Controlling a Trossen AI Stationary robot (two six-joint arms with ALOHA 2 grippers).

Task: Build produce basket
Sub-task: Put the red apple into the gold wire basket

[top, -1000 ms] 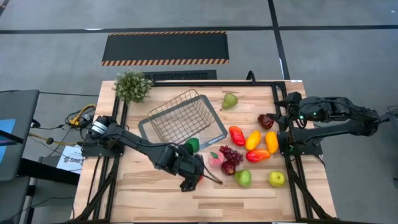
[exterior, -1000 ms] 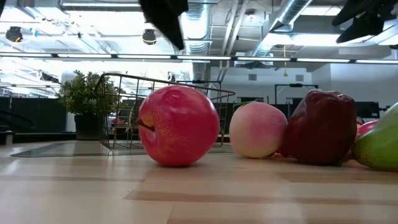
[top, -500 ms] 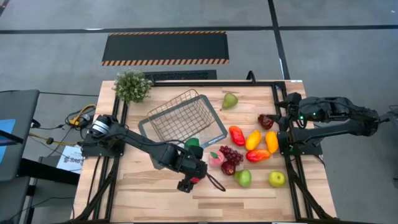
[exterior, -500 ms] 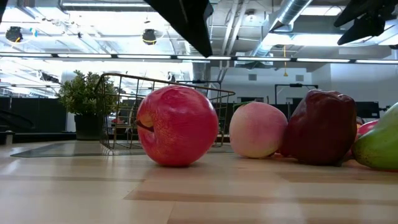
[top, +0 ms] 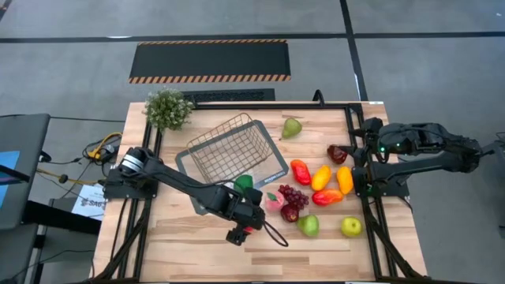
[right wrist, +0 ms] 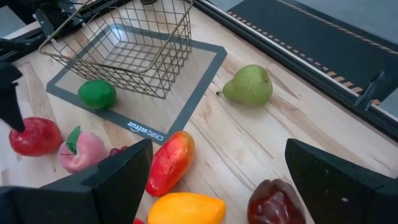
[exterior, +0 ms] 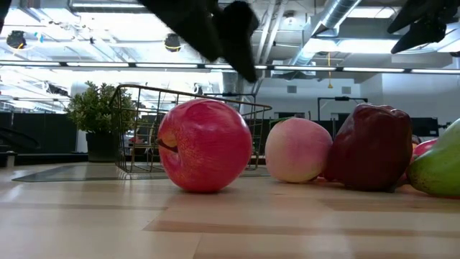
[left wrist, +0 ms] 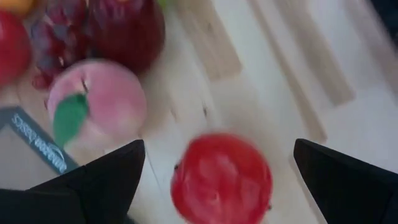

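Observation:
A red apple point(left wrist: 221, 177) rests on the wooden table point(top: 181, 244), near the front. My left gripper point(top: 245, 229) hangs open above it and points steeply down. In the left wrist view, one finger stands on either side of the apple. In the low view the fingertips point(exterior: 237, 43) are still above the apple point(exterior: 205, 144). Beside the apple lie a peach point(left wrist: 96, 102), dark grapes point(top: 292, 193) and a dark red apple point(exterior: 370, 147). The wire basket point(top: 229, 146) stands on its grey tray point(top: 272, 175). My right gripper point(right wrist: 214, 186) waits open at the table's far right.
A green lime point(right wrist: 96, 94) lies on the tray beside the basket. Red, yellow and orange pieces point(top: 322, 183), a green pear point(top: 308, 226) and a yellow-green apple point(top: 351, 227) lie right of the peach. Another pear point(top: 292, 127) lies far right of the basket. A potted plant point(top: 167, 109) stands at the far left.
My left gripper has come down toward the red apple and rolled about its own axis, so both fingers now show over the apple in the low view. It stays open. The apple and the other fruit have not moved.

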